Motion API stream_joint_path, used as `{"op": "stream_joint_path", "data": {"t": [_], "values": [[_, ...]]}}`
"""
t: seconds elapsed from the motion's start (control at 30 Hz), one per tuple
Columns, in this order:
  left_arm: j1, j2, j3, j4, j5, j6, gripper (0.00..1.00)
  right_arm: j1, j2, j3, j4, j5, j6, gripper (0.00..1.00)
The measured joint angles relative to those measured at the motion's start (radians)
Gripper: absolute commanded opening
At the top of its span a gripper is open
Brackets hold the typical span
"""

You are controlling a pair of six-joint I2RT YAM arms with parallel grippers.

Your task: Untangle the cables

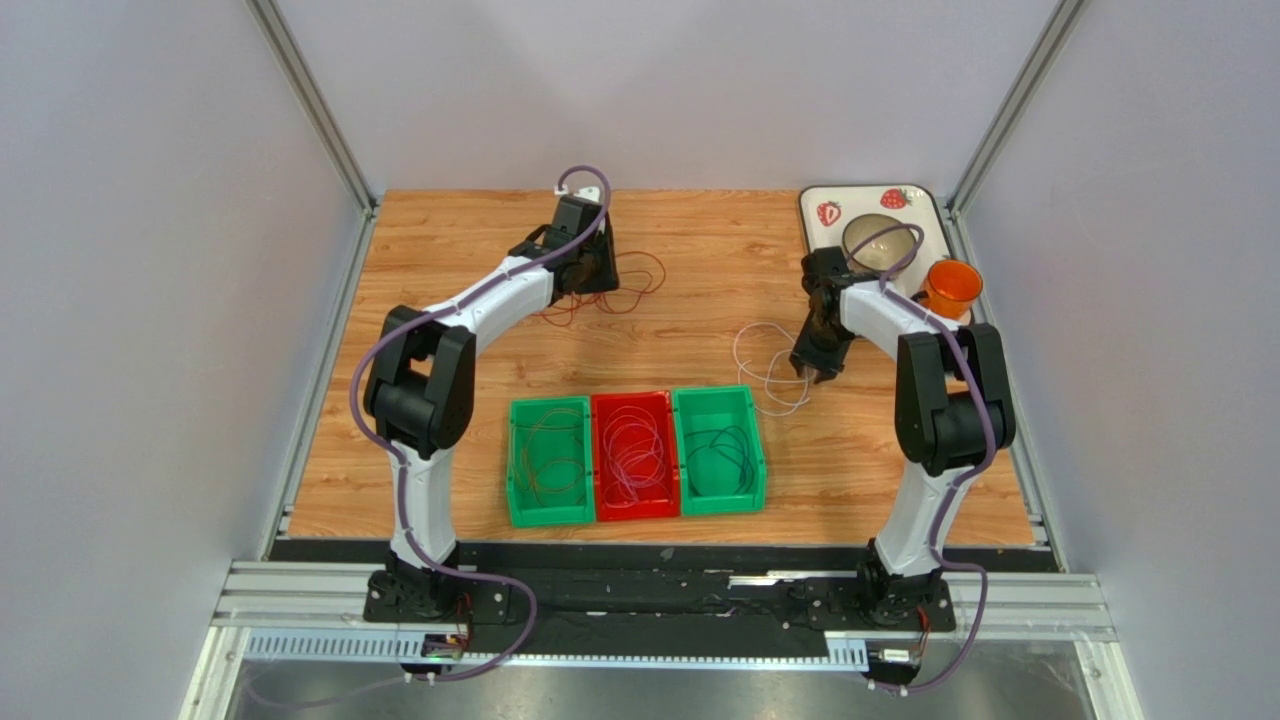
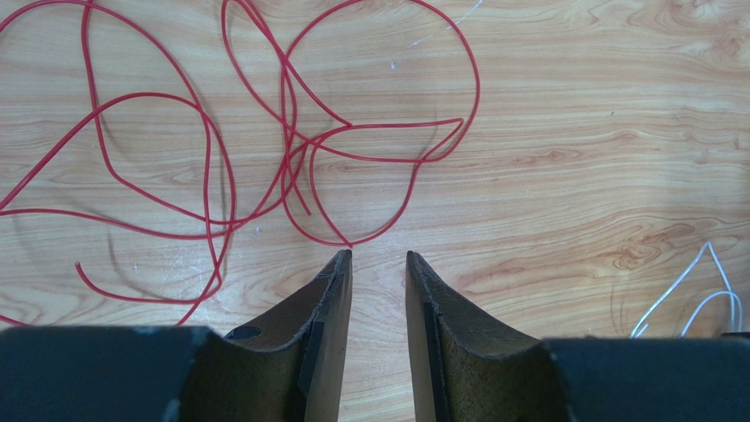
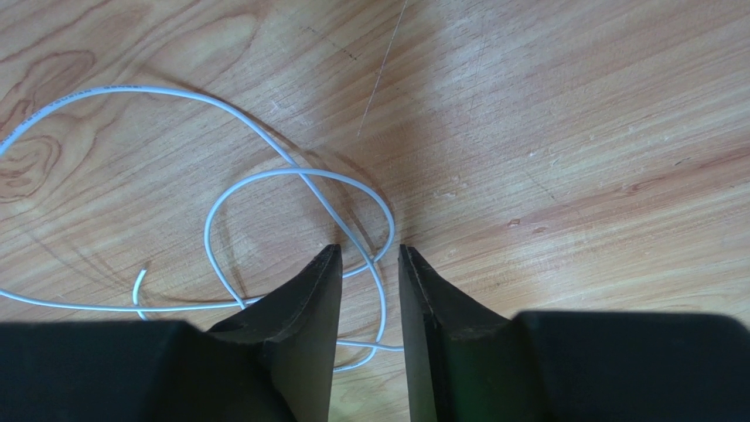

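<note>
**A:** The left tool (image 2: 378, 255) is seen low over the bench (image 1: 721, 240), beyond the red bin (image 1: 634, 399) and slightly to its left. Its jaws are set apart, and nothing is caught between them.

**B:** Confirmed, released. A loose tangle of red cable (image 2: 290, 145) is spread on the wood just ahead of the tips. One bend is lined up with a fingertip in the wrist view.

**A:** The right tool (image 3: 370, 248) is found beyond the red bin as well, off to its right. The jaws are parted there too, not clenched.

**B:** A strand of white cable (image 3: 299, 172) is straddled by them and runs through the gap. No pinch on it can be made out. The rest of that cable is laid flat in loops, with one free end showing.

**A:** The red and white tangles are seen well apart.

**B:** Sorted coils are noted too. Brownish loops lie in the green bin (image 1: 549, 404) touching the red bin's left side. Pale loops lie in the red bin itself, and dark loops in the green bin (image 1: 714, 395) on its right.
</note>
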Motion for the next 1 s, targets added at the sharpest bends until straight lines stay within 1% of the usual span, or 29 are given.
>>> {"op": "stream_joint_path", "data": {"t": [0.2,0.3,0.47,0.57,0.63,1.0], "values": [[0.002,0.0,0.0,0.0,0.0,0.0,0.37,-0.002,0.0,0.0,0.0,-0.006,-0.001,0.22],[0.004,0.0,0.0,0.0,0.0,0.0,0.37,-0.002,0.003,0.0,0.0,-0.009,-0.002,0.16],[0.005,0.0,0.0,0.0,0.001,-0.001,0.37,-0.002,0.017,0.01,-0.007,-0.019,-0.009,0.13],[0.005,0.0,0.0,0.0,0.002,-0.001,0.37,-0.003,0.025,0.021,-0.019,-0.026,-0.014,0.07],[0.005,0.0,0.0,0.0,0.003,-0.003,0.37,-0.004,0.026,0.022,-0.022,-0.026,-0.016,0.0],[0.006,0.0,0.0,0.0,0.003,-0.004,0.37,-0.004,0.02,0.018,-0.017,-0.032,-0.031,0.0]]}}
